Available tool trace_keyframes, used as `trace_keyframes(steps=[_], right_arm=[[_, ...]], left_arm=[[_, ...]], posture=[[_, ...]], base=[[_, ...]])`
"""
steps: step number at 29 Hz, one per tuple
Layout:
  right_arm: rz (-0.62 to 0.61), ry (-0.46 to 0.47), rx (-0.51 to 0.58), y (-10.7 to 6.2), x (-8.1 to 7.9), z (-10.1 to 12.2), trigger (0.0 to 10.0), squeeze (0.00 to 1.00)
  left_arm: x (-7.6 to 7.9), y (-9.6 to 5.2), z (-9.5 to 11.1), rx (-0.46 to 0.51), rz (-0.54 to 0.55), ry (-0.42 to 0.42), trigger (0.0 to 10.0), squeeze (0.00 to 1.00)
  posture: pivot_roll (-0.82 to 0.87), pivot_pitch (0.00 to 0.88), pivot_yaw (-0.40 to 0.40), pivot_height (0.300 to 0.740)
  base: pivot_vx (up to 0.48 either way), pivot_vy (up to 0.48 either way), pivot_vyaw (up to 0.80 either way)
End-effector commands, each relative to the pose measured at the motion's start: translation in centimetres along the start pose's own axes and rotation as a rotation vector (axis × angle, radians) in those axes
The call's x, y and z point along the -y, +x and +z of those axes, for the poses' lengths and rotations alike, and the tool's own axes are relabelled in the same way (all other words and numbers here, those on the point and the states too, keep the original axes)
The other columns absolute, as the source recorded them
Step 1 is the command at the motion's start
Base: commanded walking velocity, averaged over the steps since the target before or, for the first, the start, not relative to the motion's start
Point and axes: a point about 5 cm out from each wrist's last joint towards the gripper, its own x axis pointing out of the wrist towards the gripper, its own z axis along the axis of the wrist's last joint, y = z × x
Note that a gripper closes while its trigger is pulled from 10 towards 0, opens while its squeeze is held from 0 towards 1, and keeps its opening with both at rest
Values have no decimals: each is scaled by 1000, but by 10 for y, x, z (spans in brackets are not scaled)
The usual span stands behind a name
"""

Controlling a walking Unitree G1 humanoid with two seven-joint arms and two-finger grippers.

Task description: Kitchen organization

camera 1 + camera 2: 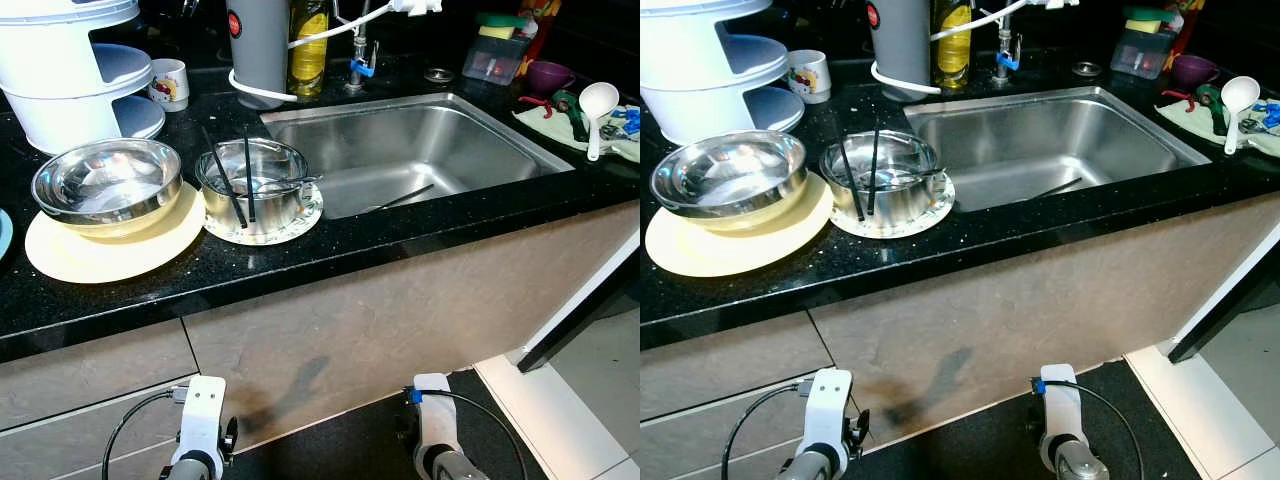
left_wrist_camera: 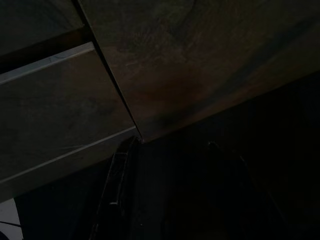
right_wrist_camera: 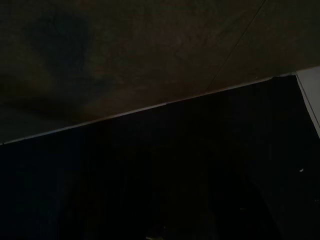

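- Steel bowl (image 1: 248,186) with two black chopsticks (image 1: 237,180) is sitting on a small plate on the black desk (image 1: 400,235), just left of the sink (image 1: 410,150).
- A wider steel bowl (image 1: 107,182) is resting on a cream plate (image 1: 110,245) beside it.
- Both arms are hanging low before the cabinet; I cannot tell how the fingers are standing.
- No step seems to be under way; next, an arm would need raising towards the dishes.
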Motion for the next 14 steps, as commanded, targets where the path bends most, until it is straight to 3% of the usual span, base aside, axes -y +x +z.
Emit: trace_keyframes(steps=[1,14], right_arm=[[-1,10,-23,-3,0,-9,10000,0],[3,15,-30,-4,0,-12,10000,0]], left_arm=[[1,-3,-8,-25,1,-10,10000,0],[3,-5,-9,-21,-4,-4,10000,0]], posture=[[-80,159,-58,740],[-76,154,-58,740]], base=[[0,0,0],[0,0,0]])
